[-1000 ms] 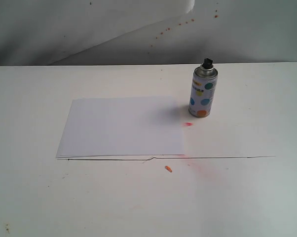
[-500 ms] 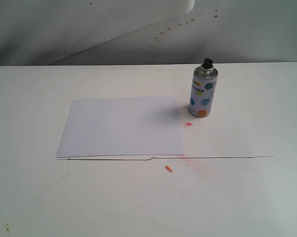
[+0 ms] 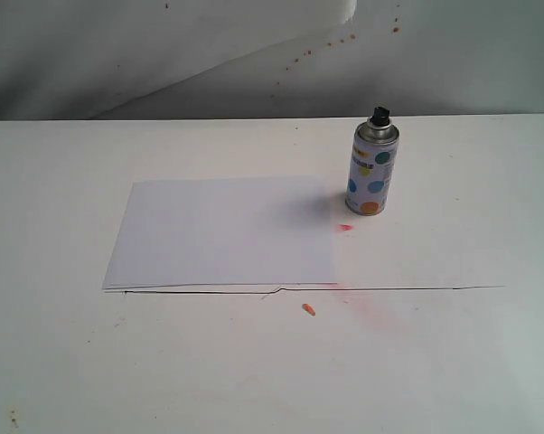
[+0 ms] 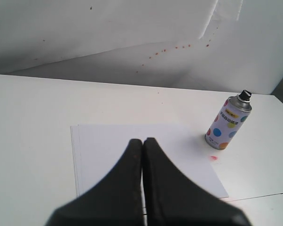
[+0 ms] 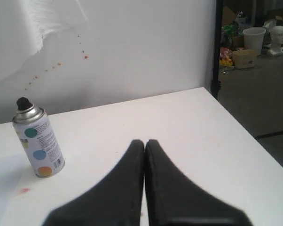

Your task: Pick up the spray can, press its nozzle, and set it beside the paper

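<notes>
Open tabletop (image 3: pixel 462 226) around spray can (image 3: pixel 373 176)

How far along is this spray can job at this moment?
Done: cannot be told; the spray can stands upright beside a corner of the paper, a red spot near it. In hand: nothing; left hand and right hand are shut and empty. Left: apparently grasping, pressing the nozzle and setting down.

A white tabletop (image 3: pixel 489 380) fills the lower exterior view, crossed by a thin dark seam (image 3: pixel 417 288) above a pink stain (image 3: pixel 380 312). Behind it is a grey-white wall (image 3: pixel 471 63) flecked with orange-red specks (image 3: pixel 340 41) (a pale sheet (image 3: pixel 164 36) hangs upper left). The right wrist view shows dark floor (image 5: pixel 254 103), a white bucket (image 5: pixel 253 38) and a mannequin head (image 5: pixel 277 37).
</notes>
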Robot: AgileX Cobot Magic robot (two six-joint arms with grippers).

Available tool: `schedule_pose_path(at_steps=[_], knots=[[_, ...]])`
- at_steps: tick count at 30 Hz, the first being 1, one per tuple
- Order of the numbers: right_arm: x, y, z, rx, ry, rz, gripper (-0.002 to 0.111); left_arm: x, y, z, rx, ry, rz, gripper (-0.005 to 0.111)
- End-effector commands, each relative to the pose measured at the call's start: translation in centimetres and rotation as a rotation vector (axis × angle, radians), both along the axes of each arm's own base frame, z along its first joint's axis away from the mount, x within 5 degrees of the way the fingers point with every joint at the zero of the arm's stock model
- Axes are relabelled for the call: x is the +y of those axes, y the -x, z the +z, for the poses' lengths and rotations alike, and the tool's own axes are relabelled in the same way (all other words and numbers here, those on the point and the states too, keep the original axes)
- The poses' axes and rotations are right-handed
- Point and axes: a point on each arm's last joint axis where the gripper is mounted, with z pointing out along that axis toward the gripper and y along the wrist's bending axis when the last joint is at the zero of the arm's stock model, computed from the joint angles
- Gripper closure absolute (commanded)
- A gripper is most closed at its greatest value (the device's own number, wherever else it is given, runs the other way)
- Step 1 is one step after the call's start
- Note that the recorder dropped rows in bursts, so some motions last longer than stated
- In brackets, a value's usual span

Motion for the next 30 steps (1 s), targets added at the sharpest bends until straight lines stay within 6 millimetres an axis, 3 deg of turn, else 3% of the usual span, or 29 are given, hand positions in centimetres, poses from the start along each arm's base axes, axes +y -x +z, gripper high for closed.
schedule_pose_path(at_steps=[1,15,30], knots=[[0.2,0.3,-0.8,-0.007,0.041,0.029,0.108,0.0,0.1,-0.2,0.002,-0.003,0.001,0.107],[0.6,0.9,-5.5,0.039,0.071,0.069,0.108,0.0,0.1,-0.2,0.003,-0.001,0.002,0.107],[0.6,1.3,-6.0,0.092,0.110,0.076,0.108,0.0,0.1,-0.2,0.002,-0.001,0.002,0.107]])
